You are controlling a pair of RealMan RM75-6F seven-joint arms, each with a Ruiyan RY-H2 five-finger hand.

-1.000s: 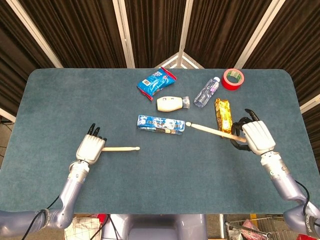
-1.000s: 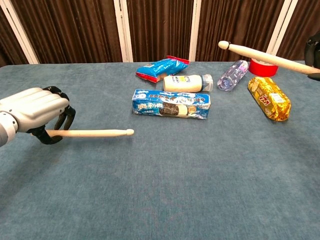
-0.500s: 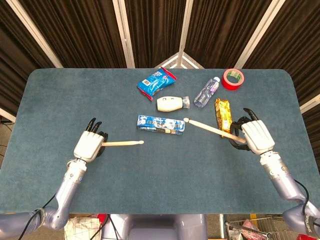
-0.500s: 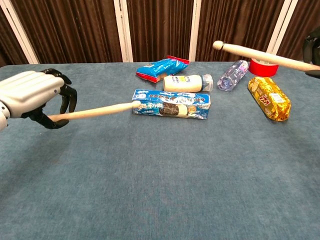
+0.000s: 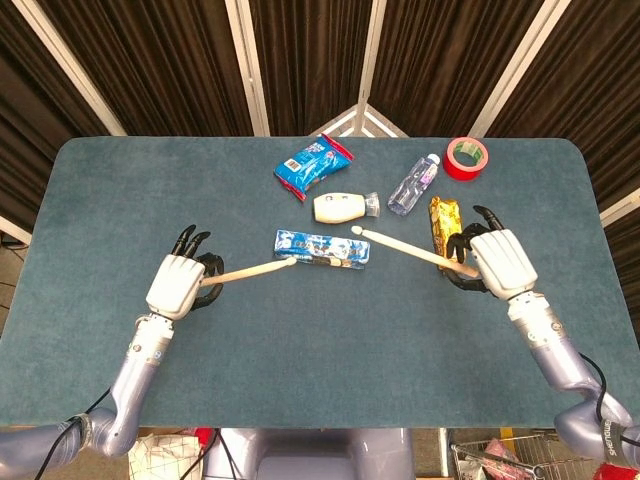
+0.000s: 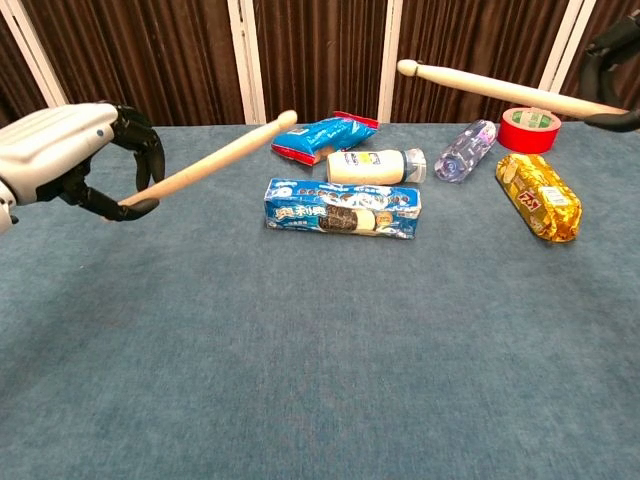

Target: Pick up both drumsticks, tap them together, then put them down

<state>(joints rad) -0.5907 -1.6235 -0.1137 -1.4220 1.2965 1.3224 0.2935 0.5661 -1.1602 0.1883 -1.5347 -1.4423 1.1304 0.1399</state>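
Note:
My left hand point(image 5: 179, 284) point(image 6: 70, 155) grips one wooden drumstick point(image 5: 254, 270) point(image 6: 208, 159) by its butt, raised off the table, with its tip pointing right over the blue biscuit pack point(image 5: 322, 247). My right hand point(image 5: 494, 263) point(image 6: 612, 60) holds the other drumstick point(image 5: 400, 246) point(image 6: 505, 90) above the table, with its tip pointing left. The two tips are apart, with a clear gap between them in both views.
On the blue table point(image 5: 320, 330) lie a blue biscuit pack point(image 6: 342, 207), a white bottle point(image 5: 344, 207), a blue snack bag point(image 5: 314, 166), a clear water bottle point(image 5: 414, 183), a gold snack bar point(image 5: 447, 226) and a red tape roll point(image 5: 465, 157).
The left hand has lifted and its drumstick now tilts up to the right. The right hand has moved left, carrying its stick's tip closer to the other tip.

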